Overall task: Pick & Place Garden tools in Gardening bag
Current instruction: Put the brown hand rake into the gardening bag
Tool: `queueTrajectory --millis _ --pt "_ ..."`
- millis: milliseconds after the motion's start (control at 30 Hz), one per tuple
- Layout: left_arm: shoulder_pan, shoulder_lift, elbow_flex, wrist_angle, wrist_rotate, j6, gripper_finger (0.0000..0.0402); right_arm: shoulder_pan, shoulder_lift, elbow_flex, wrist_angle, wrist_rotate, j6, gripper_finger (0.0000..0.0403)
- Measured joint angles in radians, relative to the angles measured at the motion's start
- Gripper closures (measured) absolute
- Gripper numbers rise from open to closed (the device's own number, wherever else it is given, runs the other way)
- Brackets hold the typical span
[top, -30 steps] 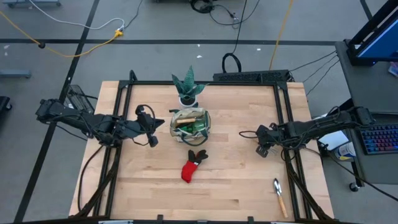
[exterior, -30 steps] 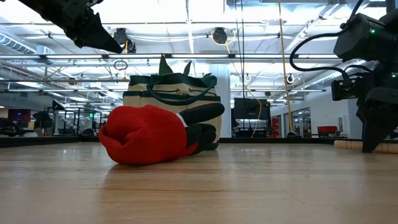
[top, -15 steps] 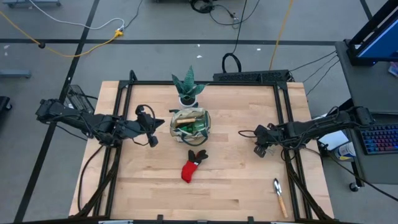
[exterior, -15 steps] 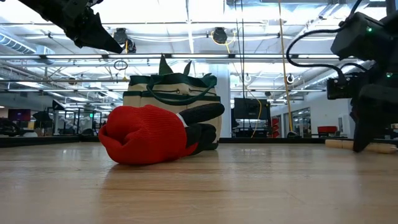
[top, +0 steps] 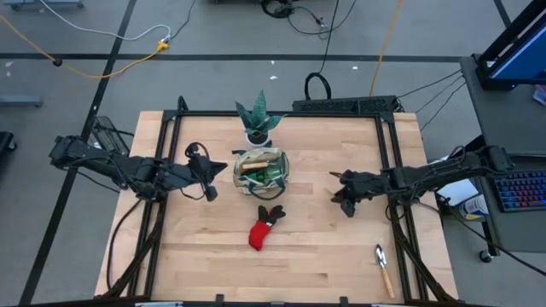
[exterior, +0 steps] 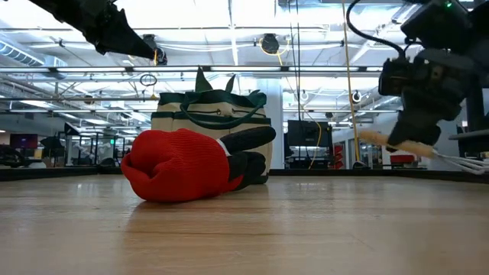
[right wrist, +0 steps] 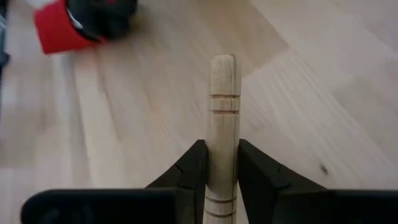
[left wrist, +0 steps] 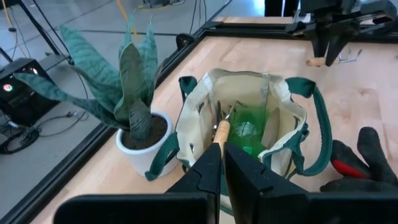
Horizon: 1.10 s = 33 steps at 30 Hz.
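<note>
The gardening bag point(top: 261, 167) stands open at mid-table, with a green spray bottle point(left wrist: 247, 134) and a wooden-handled tool point(left wrist: 219, 132) inside. A red-and-black glove point(top: 264, 227) lies on the table in front of the bag. A trowel point(top: 383, 269) lies near the front right corner. My right gripper point(top: 345, 203), to the right of the bag, is shut on a wooden-handled fork point(exterior: 458, 160). My left gripper point(left wrist: 221, 167) hovers shut and holding nothing, just left of the bag and above it point(exterior: 145, 53). My right gripper pinches the fork's wooden handle point(right wrist: 222, 163) between its two fingers, one on each side. The handle's free end point(right wrist: 224, 68) sticks out past the fingertips. The fingers slant down toward the table's left. The fork is lifted clear and tilted, its metal tines point(exterior: 467, 162) lower and toward the right.
A spiky green plant in a white pot point(top: 258, 121) stands just behind the bag. A black frame point(top: 281, 113) runs along the table's edges. Bare wood lies between the bag and my right gripper.
My right gripper has tipped upward, risen and moved toward the bag. It has taken the fork off the table, so the fork now hangs clear with its handle end raised. My left gripper has stayed put.
</note>
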Motion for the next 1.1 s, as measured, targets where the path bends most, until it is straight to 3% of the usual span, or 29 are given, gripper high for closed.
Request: queueTrajectory --millis 433,533,667,833,1100 --pt "0.0 0.0 0.0 0.162 0.006 0.081 0.0376 -0.001 0.002 0.001 0.277 -0.047 0.052 0.0341" --pt "0.003 0.019 0.0 0.192 0.053 0.123 0.0376 -0.001 0.006 0.002 0.332 -0.048 0.06 0.0342" --pt "0.003 0.084 0.0 0.282 0.152 0.289 0.0376 -0.002 0.032 0.003 0.42 -0.048 0.06 0.0342" --pt "0.009 0.198 0.0 0.458 0.165 0.481 0.0375 -0.003 0.09 0.003 0.506 -0.073 0.112 0.0341" --pt "0.094 0.334 0.031 0.536 0.333 0.516 0.0356 -0.029 0.21 0.003 0.681 -0.178 0.232 0.0341"
